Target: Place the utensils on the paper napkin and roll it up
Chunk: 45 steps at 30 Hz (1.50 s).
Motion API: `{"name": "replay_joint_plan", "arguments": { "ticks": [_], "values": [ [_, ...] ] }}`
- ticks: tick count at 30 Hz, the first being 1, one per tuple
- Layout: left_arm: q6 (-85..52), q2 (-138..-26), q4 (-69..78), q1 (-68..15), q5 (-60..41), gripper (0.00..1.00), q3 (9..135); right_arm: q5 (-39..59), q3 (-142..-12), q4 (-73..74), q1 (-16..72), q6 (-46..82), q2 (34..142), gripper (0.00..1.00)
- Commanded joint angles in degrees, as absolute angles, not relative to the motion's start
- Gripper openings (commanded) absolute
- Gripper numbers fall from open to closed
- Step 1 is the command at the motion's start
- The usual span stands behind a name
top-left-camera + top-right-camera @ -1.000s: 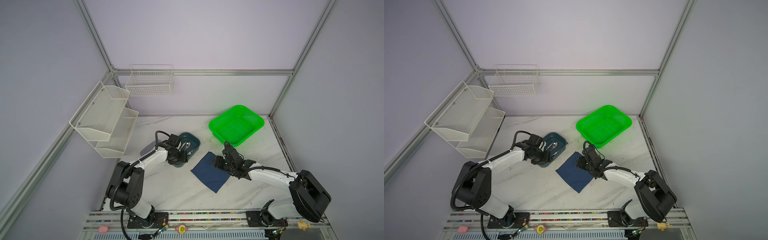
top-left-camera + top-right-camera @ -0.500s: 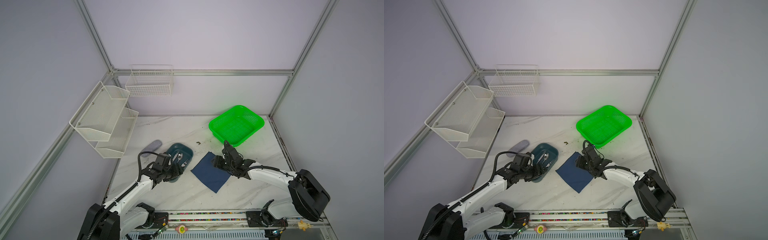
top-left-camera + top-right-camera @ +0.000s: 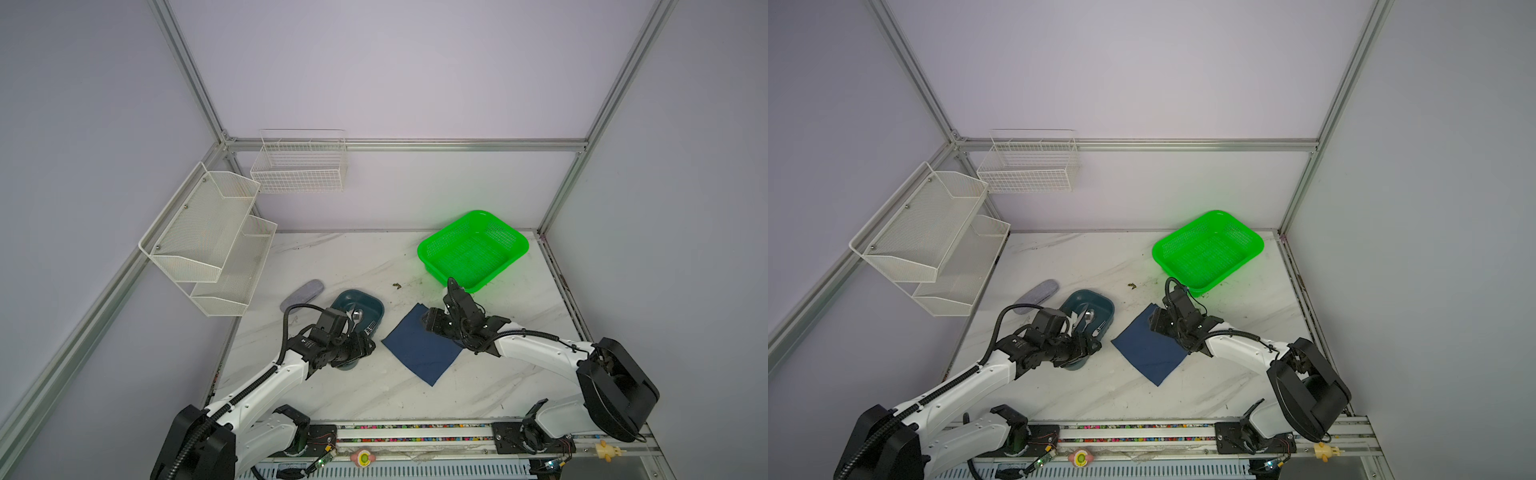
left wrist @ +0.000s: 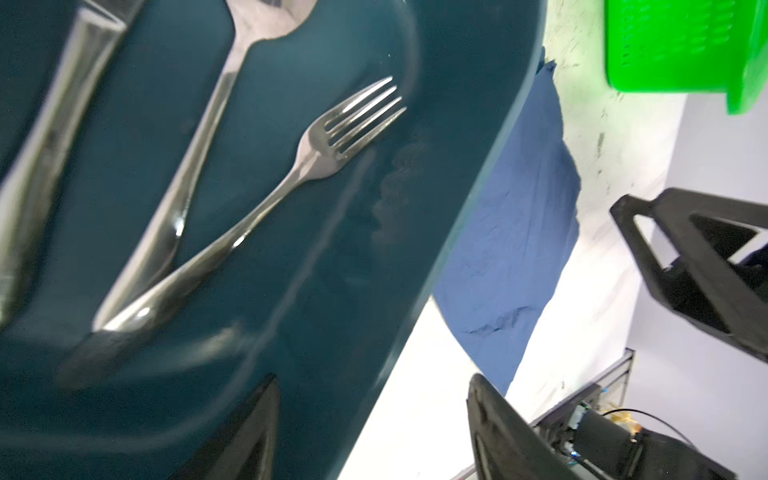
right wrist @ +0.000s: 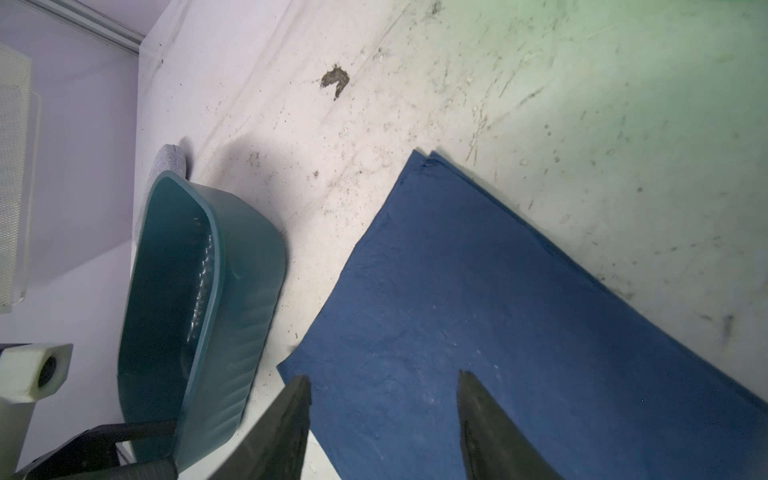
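Observation:
The utensils lie in a dark teal tray [image 3: 372, 300] [image 4: 436, 257]: a knife [image 4: 50, 137], a spoon [image 4: 199, 137] [image 3: 357, 316] and a fork [image 4: 316, 153] [image 3: 369, 328]. The navy paper napkin [image 3: 415, 353] [image 3: 1146, 353] [image 5: 519, 324] lies flat on the table just right of the tray, bare. My left gripper [image 3: 368, 347] [image 4: 372, 380] is open at the tray's near end, with one finger over the tray's inside and one outside its wall. My right gripper [image 3: 428, 322] [image 5: 384, 376] hangs open over the napkin's far right edge, holding nothing.
A green basket [image 3: 473, 249] stands at the back right, close behind my right wrist. A grey oblong case [image 3: 302, 293] lies left of the tray. White mesh shelves [image 3: 208, 241] and a wire basket [image 3: 299, 166] hang on the walls. Dark crumbs [image 3: 397, 285] dot the marble.
My left arm has gone from a folded pose to a stretched one, its gripper now at the tray's near end. The tray sits a little nearer the front. The right arm hardly moved.

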State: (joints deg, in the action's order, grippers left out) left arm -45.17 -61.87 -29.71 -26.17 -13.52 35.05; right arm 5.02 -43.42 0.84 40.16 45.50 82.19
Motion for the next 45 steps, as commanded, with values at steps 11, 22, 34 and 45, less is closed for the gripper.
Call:
{"name": "replay_joint_plan", "arguments": {
  "ticks": [11, 22, 34, 45],
  "values": [
    [-29.54, -80.41, -46.04, -23.57, -1.31, 0.52, 60.27, 14.67, -47.54, 9.22, 39.92, 42.71, 86.2, 0.59],
    [-33.25, -86.57, -46.16, -24.25, -5.93, 0.47, 58.95, 17.93, -55.16, 7.79, 42.28, 43.75, 96.6, 0.56],
    [-40.44, -85.25, -40.58, -28.21, -9.71, 0.47, 54.34, 26.16, -60.32, 17.19, 42.97, 49.04, 106.69, 0.49],
    [-44.55, -81.65, -38.14, -29.18, -4.77, 0.48, 54.17, 32.03, -66.76, 21.5, 43.07, 50.32, 114.69, 0.46]
  ]
}}
